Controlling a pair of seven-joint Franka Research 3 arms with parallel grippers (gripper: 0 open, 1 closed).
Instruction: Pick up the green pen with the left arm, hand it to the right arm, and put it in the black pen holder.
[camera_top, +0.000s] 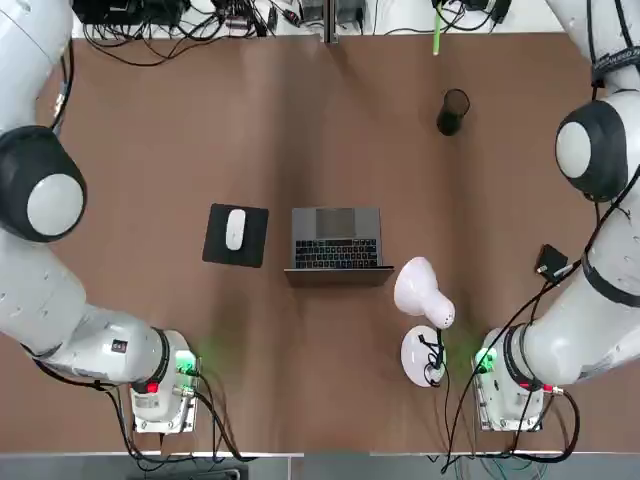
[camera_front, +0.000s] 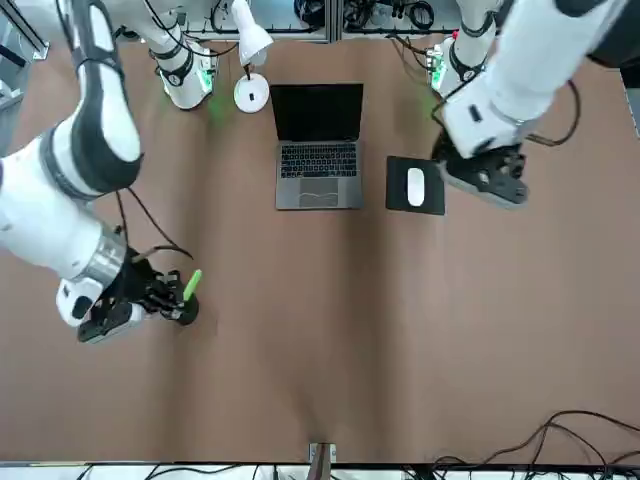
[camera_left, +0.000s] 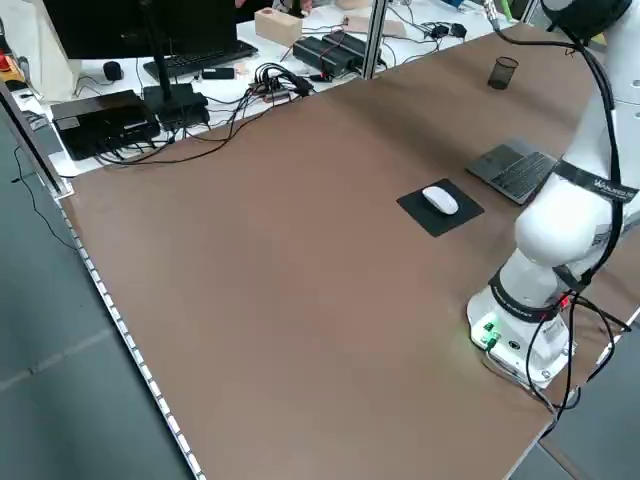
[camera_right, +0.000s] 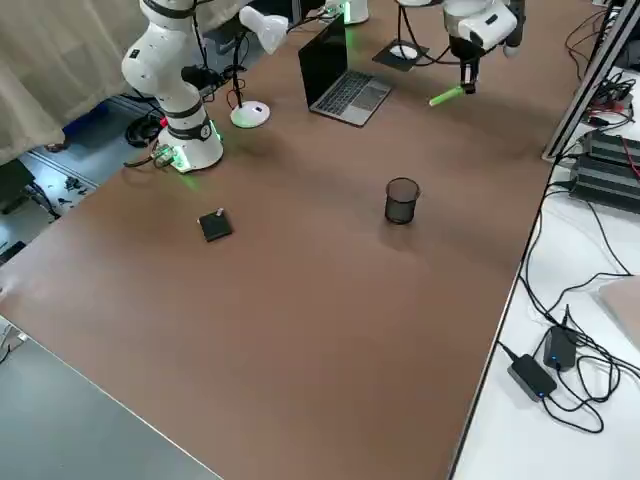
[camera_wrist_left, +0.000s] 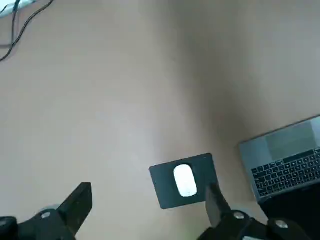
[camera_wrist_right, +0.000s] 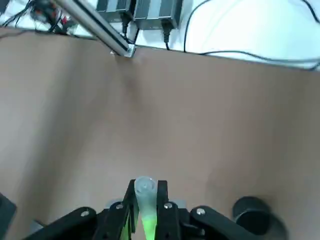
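- Right side view: the green pen (camera_right: 447, 96) is raised off the table, slanting and nearer lying flat than upright. The black pen holder (camera_right: 402, 200) stands upright on the table, mouth up, with the pen well apart from it.
- Right wrist view: the right gripper (camera_wrist_right: 146, 189) is clamped on the pen, its two fingers pressed to either side. A pale, translucent end shows between the fingertips, with bright green below it.
- Top view: the pen's long axis runs almost straight away from the robot's bases. The holder sits nearer those bases and slightly farther to the robot's right; because the pen is raised, its exact offset over the table cannot be told.
- Left wrist view: the left gripper (camera_wrist_left: 149, 194) has its fingers wide apart with nothing between them. It is over the robot's left part of the table, near the white mouse (camera_wrist_left: 185, 180) on its dark mat (camera_wrist_left: 163, 186).
- The right gripper is plainly the nearer one to the holder. The grasp looks done, leaving placement as the step in hand.
- The next move likely calls for bringing the pen back toward the bases, turning its axis upright and centring it over the mouth. Lowered at this slant, it could catch the rim and tip the cup.
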